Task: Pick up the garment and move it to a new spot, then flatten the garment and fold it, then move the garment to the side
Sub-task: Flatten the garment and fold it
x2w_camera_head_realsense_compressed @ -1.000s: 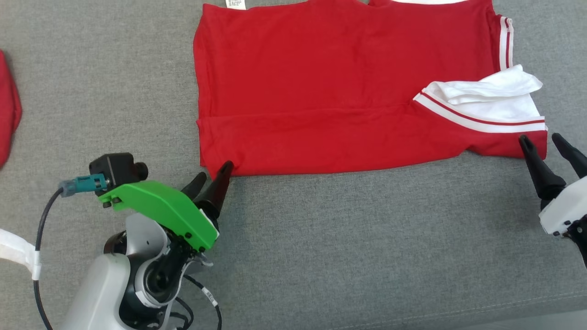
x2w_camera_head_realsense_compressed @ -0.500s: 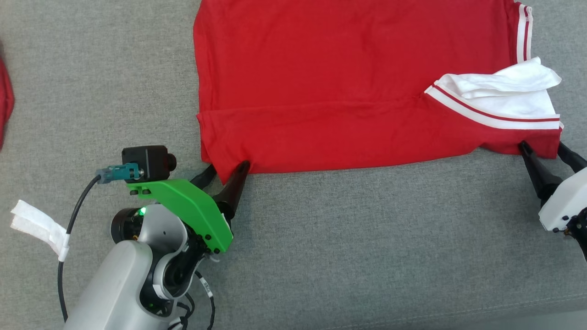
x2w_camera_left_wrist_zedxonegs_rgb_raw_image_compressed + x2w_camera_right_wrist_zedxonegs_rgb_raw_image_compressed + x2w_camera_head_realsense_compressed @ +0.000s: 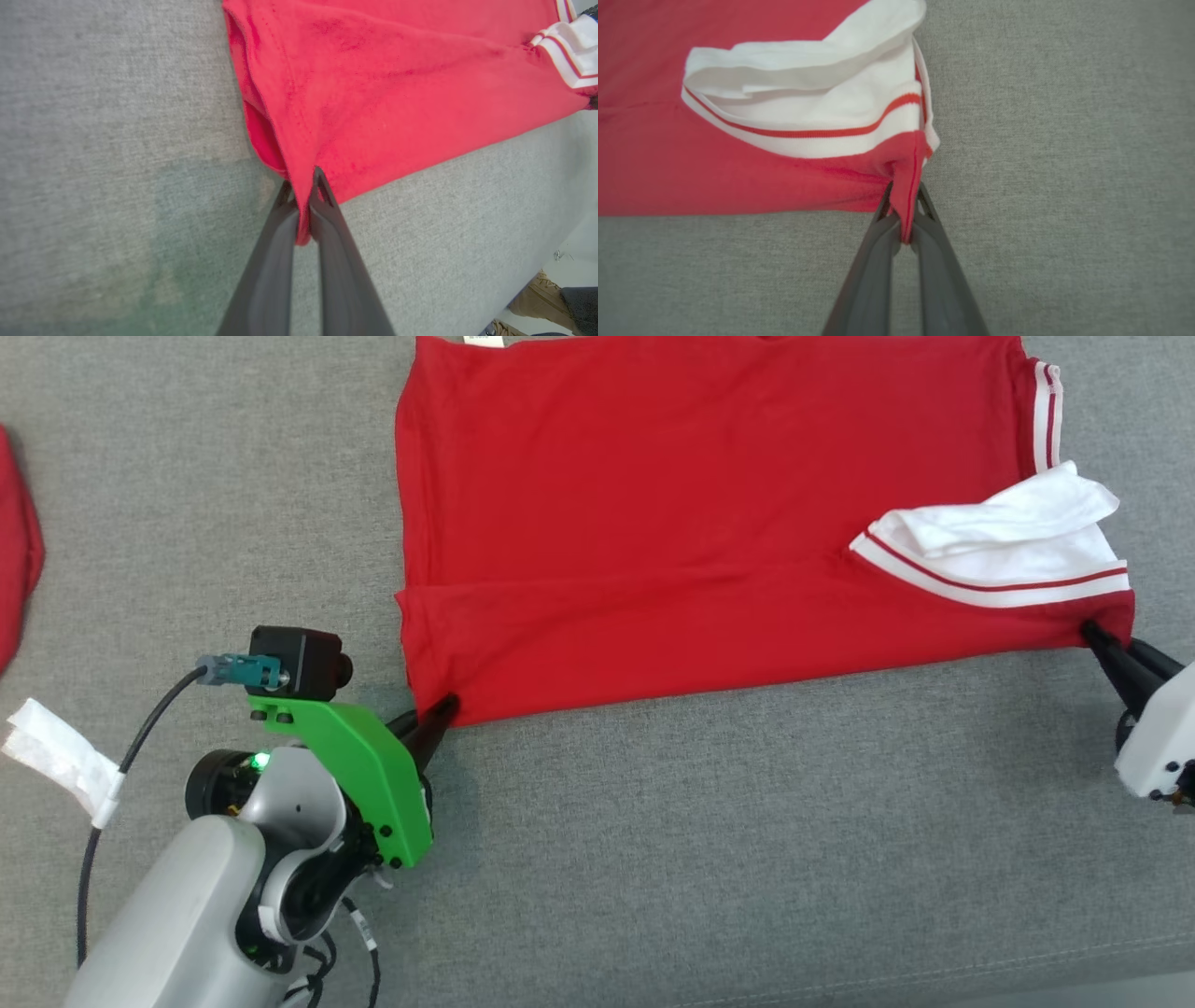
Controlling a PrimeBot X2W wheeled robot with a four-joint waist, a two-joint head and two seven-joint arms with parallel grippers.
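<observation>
Dark left fingers (image 3: 275,261): pressed together, pinching the shirt (image 3: 397,93) at its near left corner.
Dark right fingers (image 3: 878,270): pinching the red corner just below the white striped part.
Red shirt: spread flat on grey fabric surface (image 3: 747,849).

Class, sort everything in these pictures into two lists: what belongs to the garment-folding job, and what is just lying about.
In the job: red garment; left gripper, shut on one near corner; right gripper, shut on the other.
Lying about: red cloth at the left edge; person's shoe.
</observation>
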